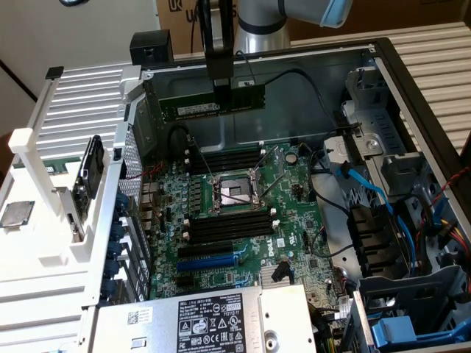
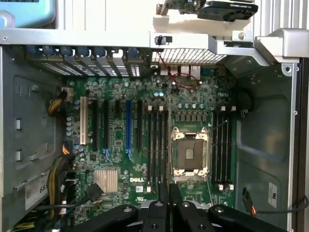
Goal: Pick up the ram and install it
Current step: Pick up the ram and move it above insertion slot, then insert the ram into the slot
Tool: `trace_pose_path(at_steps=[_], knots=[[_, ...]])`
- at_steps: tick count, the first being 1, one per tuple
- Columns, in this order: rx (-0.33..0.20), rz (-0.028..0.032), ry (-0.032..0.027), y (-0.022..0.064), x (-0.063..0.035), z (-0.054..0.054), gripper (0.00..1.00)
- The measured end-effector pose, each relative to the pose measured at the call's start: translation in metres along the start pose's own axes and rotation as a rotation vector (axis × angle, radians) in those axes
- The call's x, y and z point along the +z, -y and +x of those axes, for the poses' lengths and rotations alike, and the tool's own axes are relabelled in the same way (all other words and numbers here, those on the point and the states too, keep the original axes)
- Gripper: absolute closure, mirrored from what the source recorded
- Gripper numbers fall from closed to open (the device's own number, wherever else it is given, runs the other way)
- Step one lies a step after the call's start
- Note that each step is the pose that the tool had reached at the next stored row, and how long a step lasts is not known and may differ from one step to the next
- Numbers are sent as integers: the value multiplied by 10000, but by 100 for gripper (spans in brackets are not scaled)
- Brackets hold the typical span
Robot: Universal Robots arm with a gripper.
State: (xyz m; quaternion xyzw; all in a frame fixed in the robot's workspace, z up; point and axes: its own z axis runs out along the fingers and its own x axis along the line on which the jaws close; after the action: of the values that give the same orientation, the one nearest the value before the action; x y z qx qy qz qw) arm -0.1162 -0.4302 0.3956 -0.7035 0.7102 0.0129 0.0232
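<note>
While the open computer case [image 1: 412, 95] lies on its side and fills most of the exterior view, the gripper [image 1: 220, 77] hangs at the upper middle of the frame, its flat black fingers [image 1: 219, 51] pressed against the two faces of the ram [image 1: 212, 102] and pinching it by its upper edge. The ram is a long, thin, dark-green board held level and on edge, with a small white label on its face, well above the motherboard [image 1: 243, 220] and in front of the case's grey sheet-metal wall. Below it, the motherboard is a green, densely populated board; at its centre sits the square CPU socket [image 1: 232, 194] with a bright metal frame, and long black memory slots [image 1: 224, 159] run in parallel rows on both sides of it. A blue expansion slot [image 1: 208, 262] lies lower in the frame, near a ribbed silver heatsink [image 1: 274, 273]. In the wrist view the gripper [image 2: 169, 193] enters at the bottom centre, its dark fingers close together with only a thin sliver of the ram's edge [image 2: 168, 200] between them, pointing down at the motherboard [image 2: 120, 145], the CPU socket [image 2: 189, 154], the memory slots [image 2: 157, 150] and the blue expansion slot [image 2: 128, 124]. A perforated metal grille [image 2: 188, 57] spans the upper middle.
</note>
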Motion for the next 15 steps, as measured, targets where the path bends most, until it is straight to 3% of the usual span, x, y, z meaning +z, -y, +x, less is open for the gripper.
trace_pose_path(at_steps=[3, 5, 9, 15], knots=[[4, 0, 5, 15, 53, 2, 87], [3, -22, 4, 17, 53, 4, 87], [2, -22, 43, 18, 54, 22, 87], [3, -22, 51, 18, 53, 26, 87]])
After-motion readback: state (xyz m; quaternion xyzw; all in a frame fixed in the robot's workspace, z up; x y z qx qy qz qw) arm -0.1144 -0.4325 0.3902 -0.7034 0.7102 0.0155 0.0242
